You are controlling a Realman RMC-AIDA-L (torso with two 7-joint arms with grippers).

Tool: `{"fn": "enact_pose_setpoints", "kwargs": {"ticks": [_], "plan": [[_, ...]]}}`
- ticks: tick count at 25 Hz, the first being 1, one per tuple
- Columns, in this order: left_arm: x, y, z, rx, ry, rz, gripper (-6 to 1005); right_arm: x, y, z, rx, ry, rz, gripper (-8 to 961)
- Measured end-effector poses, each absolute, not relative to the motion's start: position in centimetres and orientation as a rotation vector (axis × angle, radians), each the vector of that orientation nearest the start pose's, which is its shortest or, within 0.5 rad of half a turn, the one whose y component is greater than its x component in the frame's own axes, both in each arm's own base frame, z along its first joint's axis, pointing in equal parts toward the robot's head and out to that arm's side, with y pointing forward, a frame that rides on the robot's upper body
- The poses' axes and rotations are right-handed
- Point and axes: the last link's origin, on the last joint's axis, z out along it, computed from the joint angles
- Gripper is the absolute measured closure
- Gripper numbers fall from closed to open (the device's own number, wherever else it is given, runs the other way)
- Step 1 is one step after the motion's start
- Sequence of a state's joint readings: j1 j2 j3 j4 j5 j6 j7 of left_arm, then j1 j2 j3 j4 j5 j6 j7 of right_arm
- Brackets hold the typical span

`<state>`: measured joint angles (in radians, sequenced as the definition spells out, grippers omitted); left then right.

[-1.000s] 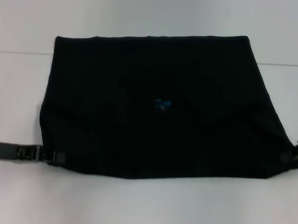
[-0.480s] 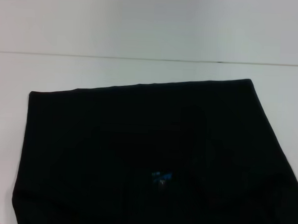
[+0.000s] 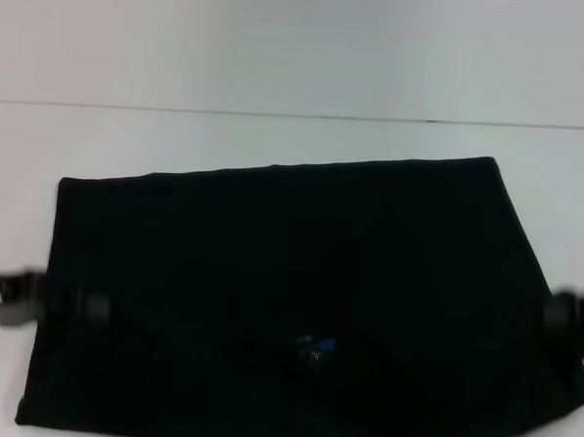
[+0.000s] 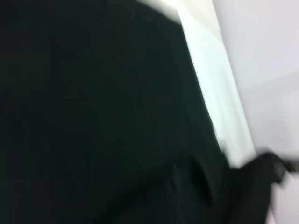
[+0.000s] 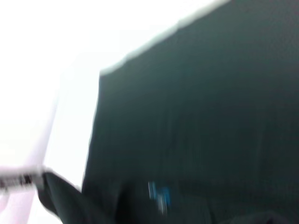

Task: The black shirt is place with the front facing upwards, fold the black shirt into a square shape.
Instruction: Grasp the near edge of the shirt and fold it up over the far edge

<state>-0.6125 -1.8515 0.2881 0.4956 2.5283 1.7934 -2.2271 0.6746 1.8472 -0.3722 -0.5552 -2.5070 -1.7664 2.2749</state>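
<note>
Broadly, the black shirt covers the near and middle part of the white table, folded into a wide dark panel with no lettering showing. Its far edge runs as a straight line that slants, standing farther away on the robot's right than on its left. The left edge drops almost straight toward the robot; the right edge angles outward as it comes nearer. The near edge lies close to the lower border of the head view, so little table shows on that side. A small blue neck label sits on the cloth near the near edge, about midway across.

The left gripper is at the shirt's left edge and the right gripper at its right edge, each touching or overlapping the cloth; both are smeared, and their fingers are closed on the fabric. In the right wrist view the label shows again on the dark cloth.

Beyond the far edge the table lies bare up to the pale wall, and narrower bare strips flank both sides.
</note>
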Motion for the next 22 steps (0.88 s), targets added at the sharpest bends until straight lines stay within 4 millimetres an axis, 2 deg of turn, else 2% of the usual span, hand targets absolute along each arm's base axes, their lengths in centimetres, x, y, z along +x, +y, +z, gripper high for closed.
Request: {"fn": "enact_pose_setpoints", "kwargs": {"ticks": [4, 7, 11, 14, 19, 22], "plan": [[-33.3, 33.6, 8.8, -2.081, -1.997, -0.634, 965, 29.7, 36.4, 8.9, -2.216, 1.869, 0.667, 896], [-34.0, 34.7, 9.1, -1.952, -1.960, -0.724, 965, 29.9, 37.8, 8.2, -2.098, 1.840, 0.788, 896], [-34.8, 35.8, 8.4, -1.805, -1.903, -0.816, 965, 30.1, 39.4, 6.5, -1.972, 1.768, 0.870, 896], [-35.0, 36.1, 8.0, -1.770, -1.879, -0.835, 965, 29.9, 40.1, 5.5, -1.914, 1.724, 0.914, 897], [-33.8, 37.9, 6.5, -1.733, -1.793, -0.899, 966, 28.7, 40.9, 4.4, -1.908, 1.666, 0.972, 897], [-33.3, 38.8, 6.3, -1.722, -1.767, -0.908, 966, 28.4, 41.6, 4.1, -1.895, 1.644, 0.963, 897]]}}
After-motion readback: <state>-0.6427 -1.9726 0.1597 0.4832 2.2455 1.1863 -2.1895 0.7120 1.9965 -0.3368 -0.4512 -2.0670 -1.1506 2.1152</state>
